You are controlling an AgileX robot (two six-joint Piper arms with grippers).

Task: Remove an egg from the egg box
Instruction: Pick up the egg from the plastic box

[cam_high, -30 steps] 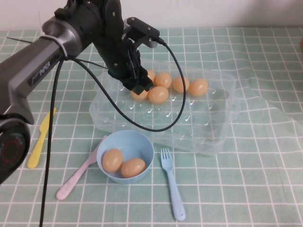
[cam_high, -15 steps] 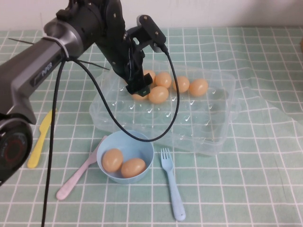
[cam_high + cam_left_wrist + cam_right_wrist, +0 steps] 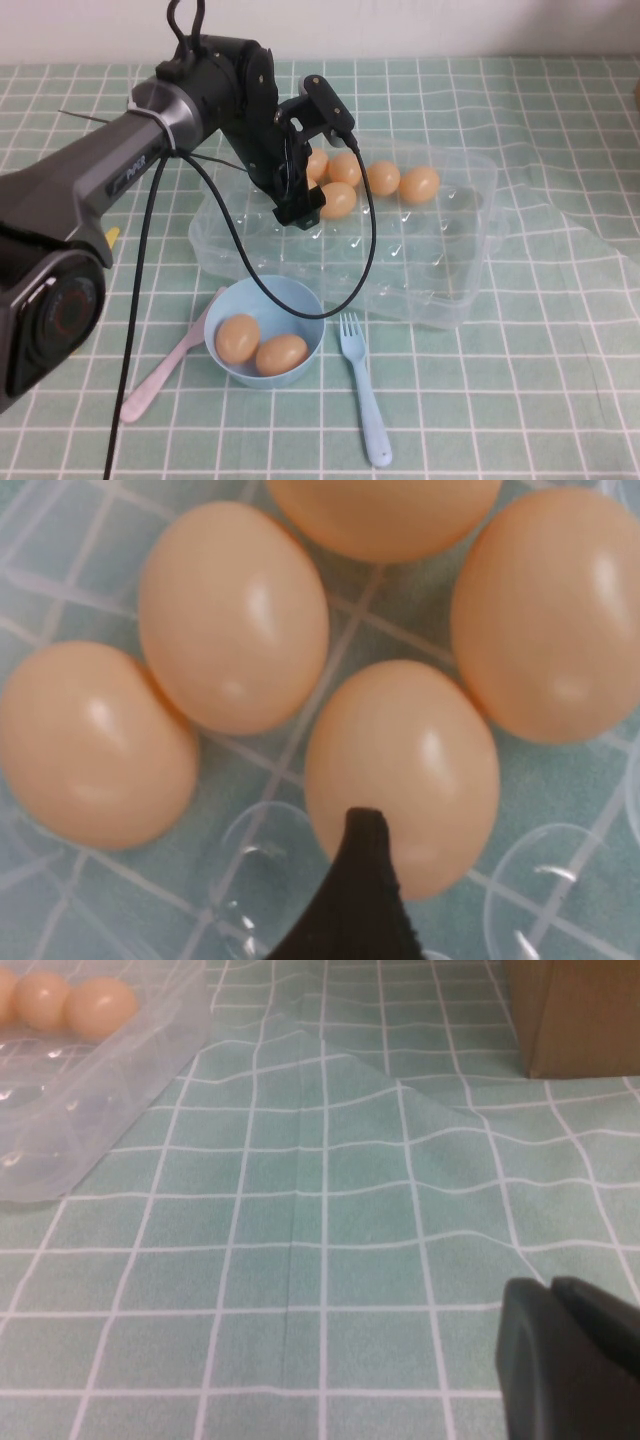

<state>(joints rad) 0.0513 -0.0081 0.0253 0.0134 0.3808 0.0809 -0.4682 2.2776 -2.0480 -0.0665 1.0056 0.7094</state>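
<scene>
The clear egg box [image 3: 452, 262] lies mid-table with several tan eggs at its far end. My left gripper [image 3: 302, 212] reaches down over it, next to the front egg [image 3: 340, 200]. In the left wrist view one black fingertip [image 3: 362, 832] hovers above the lower side of that egg [image 3: 405, 760]. The other finger is out of frame, so the jaws stand wide, open, and grip nothing. My right gripper [image 3: 553, 1295] hangs low over the cloth to the right of the egg box [image 3: 95, 1080], shut and empty. It does not show in the high view.
A light-blue bowl [image 3: 300, 305] with two eggs stands in front of the box. A blue fork [image 3: 366, 405] lies to its right and a pink spoon [image 3: 160, 372] to its left. A brown box [image 3: 580, 1015] stands on the wrinkled green checked cloth [image 3: 330, 1190].
My left gripper has dropped lower over the box and come toward the front, beside the front egg, and its jaws have spread apart. The eggs have not moved.
</scene>
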